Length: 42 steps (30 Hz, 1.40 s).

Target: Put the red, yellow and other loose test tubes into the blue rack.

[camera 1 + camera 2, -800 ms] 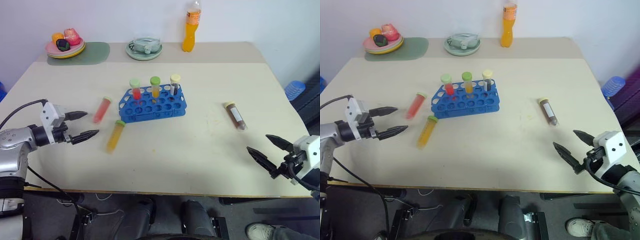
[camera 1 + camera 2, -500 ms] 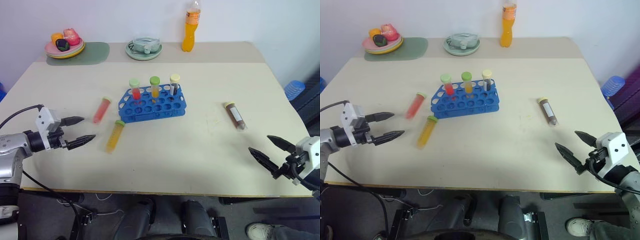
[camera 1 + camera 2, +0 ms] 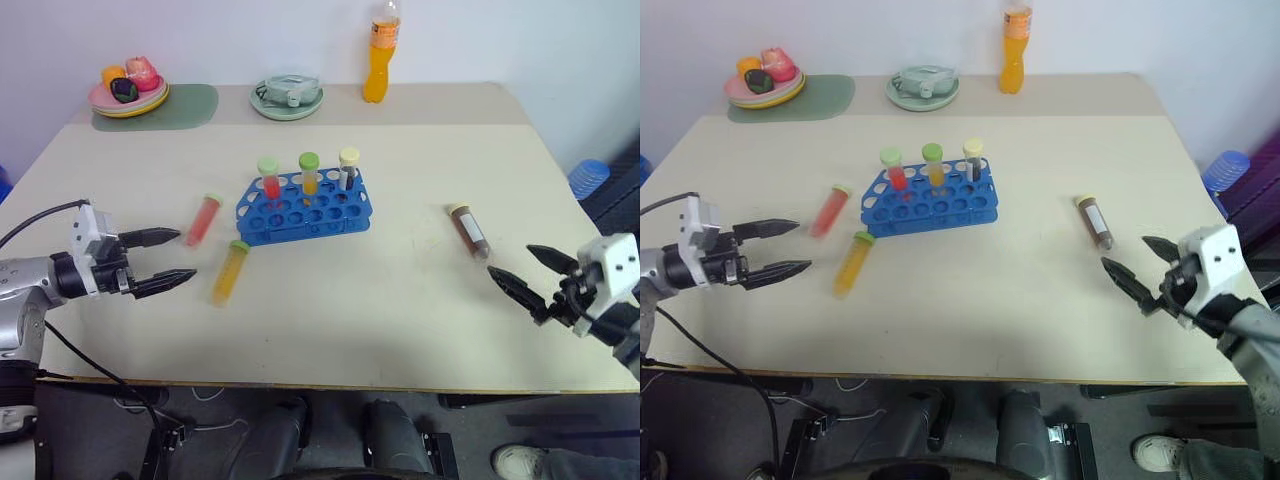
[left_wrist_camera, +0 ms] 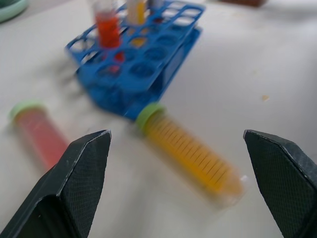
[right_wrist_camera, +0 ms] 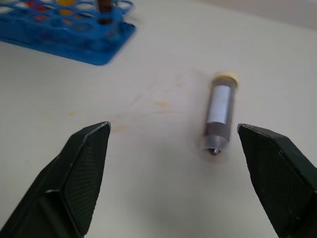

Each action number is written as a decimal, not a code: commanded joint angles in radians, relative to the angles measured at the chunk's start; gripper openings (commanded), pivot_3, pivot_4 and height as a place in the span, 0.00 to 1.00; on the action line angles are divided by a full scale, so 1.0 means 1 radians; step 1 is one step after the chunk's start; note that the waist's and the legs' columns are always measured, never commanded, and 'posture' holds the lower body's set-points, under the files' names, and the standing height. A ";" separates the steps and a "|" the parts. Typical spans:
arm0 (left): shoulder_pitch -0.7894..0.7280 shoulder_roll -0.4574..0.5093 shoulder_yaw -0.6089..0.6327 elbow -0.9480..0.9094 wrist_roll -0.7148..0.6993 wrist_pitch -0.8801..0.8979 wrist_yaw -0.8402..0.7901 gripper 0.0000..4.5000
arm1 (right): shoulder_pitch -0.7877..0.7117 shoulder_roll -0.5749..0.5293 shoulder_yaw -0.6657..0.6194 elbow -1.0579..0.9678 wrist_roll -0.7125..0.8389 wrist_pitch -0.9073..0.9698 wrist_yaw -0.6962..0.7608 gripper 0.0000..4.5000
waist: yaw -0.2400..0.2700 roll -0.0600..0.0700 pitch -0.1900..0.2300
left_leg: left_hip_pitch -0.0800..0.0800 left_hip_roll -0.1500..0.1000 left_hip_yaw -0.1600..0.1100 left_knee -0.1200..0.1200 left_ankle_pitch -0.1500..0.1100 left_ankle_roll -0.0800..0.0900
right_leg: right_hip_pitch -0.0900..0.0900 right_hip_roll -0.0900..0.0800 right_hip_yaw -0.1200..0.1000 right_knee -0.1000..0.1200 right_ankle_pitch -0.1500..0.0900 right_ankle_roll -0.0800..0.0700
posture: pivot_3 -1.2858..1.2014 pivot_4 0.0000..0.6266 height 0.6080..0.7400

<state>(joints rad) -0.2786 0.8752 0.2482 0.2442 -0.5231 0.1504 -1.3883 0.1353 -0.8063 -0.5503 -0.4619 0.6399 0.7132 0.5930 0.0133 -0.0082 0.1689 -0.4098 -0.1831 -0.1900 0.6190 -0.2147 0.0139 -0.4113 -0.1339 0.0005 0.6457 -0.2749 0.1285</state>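
The left gripper (image 3: 168, 261) is spread wide and empty; the yellow tube (image 3: 229, 273) lies at its 3 o'clock and the red tube (image 3: 203, 219) at 1 o'clock, both beside the blue rack (image 3: 305, 206). The right gripper (image 3: 529, 272) is also spread and empty, with the brown tube (image 3: 469, 230) lying at its 11 o'clock.

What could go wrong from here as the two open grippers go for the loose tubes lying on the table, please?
The yellow tube and the red tube lie close together near the left gripper, so a sweep might knock one rolling. The brown tube lies flat by the right gripper and could roll. Three upright tubes crowd the blue rack's back row.
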 commanded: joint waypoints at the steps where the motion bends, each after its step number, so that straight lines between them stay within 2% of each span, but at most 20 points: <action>1: -0.046 -0.011 -0.027 -0.061 -0.024 -0.005 -0.054 0.97 | -0.186 -0.086 0.050 0.008 0.064 0.238 -0.100 0.93 | -0.001 0.000 0.000 | 0.000 0.000 0.001 0.000 0.000 0.000 | 0.000 0.000 0.000 0.000 0.000 0.000 | 0.52 0.24 1.00; 4: -0.093 -0.029 -0.068 -0.088 -0.029 0.000 -0.090 0.97 | -0.409 -0.128 0.134 0.114 0.104 0.394 -0.115 0.93 | -0.005 0.002 0.001 | -0.001 0.001 0.003 -0.001 0.000 0.000 | -0.002 0.000 0.001 -0.001 0.001 -0.001 | 0.52 0.24 1.00; 8: -0.155 -0.061 -0.130 -0.112 -0.014 0.007 -0.110 0.97 | -0.664 -0.130 0.289 0.296 0.045 0.530 -0.151 0.93 | -0.002 0.001 0.002 | -0.001 0.002 0.004 -0.003 0.000 0.000 | -0.002 0.000 0.001 -0.002 0.002 0.001 | 0.52 0.24 1.00; 14: -0.204 -0.129 -0.213 -0.151 0.042 -0.023 -0.072 0.97 | -0.922 -0.099 0.530 0.602 -0.092 0.578 -0.124 0.93 | -0.004 0.001 0.002 | -0.004 0.002 0.005 -0.004 0.002 -0.003 | -0.005 0.000 0.001 -0.004 0.003 0.002 | 0.52 0.24 1.00; 23: -0.196 -0.195 -0.276 -0.209 0.093 0.020 0.034 0.97 | -1.136 -0.046 0.741 0.998 -0.304 0.411 0.033 0.93 | -0.026 0.001 0.002 | -0.013 0.002 0.007 0.001 0.005 -0.007 | -0.014 0.000 0.001 0.002 0.003 0.002 | 0.52 0.24 1.00; 31: -0.153 -0.247 -0.314 -0.294 0.104 0.057 0.127 0.97 | -1.307 0.065 0.825 1.374 -0.484 0.243 0.154 0.93 | -0.034 0.001 0.002 | -0.014 0.002 0.007 0.008 0.005 -0.007 | -0.014 0.002 0.001 0.005 0.008 0.002 | 0.52 0.24 1.00; 40: -0.103 -0.232 -0.307 -0.351 0.102 0.097 0.155 0.97 | -1.429 0.169 0.872 1.628 -0.644 0.148 0.264 0.93 | -0.034 0.002 0.002 | -0.014 0.002 0.006 0.009 0.006 -0.009 | -0.015 0.003 0.001 0.006 0.008 0.002 | 0.52 0.24 1.00; 42: -0.094 -0.229 -0.306 -0.360 0.101 0.102 0.161 1.00 | -1.443 0.184 0.871 1.666 -0.669 0.136 0.278 0.82 | -0.033 0.002 0.002 | -0.014 0.002 0.006 0.009 0.006 -0.009 | -0.015 0.003 0.001 0.007 0.008 0.002 | 0.52 0.24 1.00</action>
<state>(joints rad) -0.3757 0.6336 -0.0670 -0.0781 -0.4151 0.2517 -1.2331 -1.2763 -0.6234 0.3262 1.1803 -0.0072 0.8622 0.8530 -0.0201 -0.0065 0.1706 -0.4238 -0.1813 -0.1839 0.6280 -0.2086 0.0048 -0.4260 -0.1310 0.0020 0.6525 -0.2667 0.1302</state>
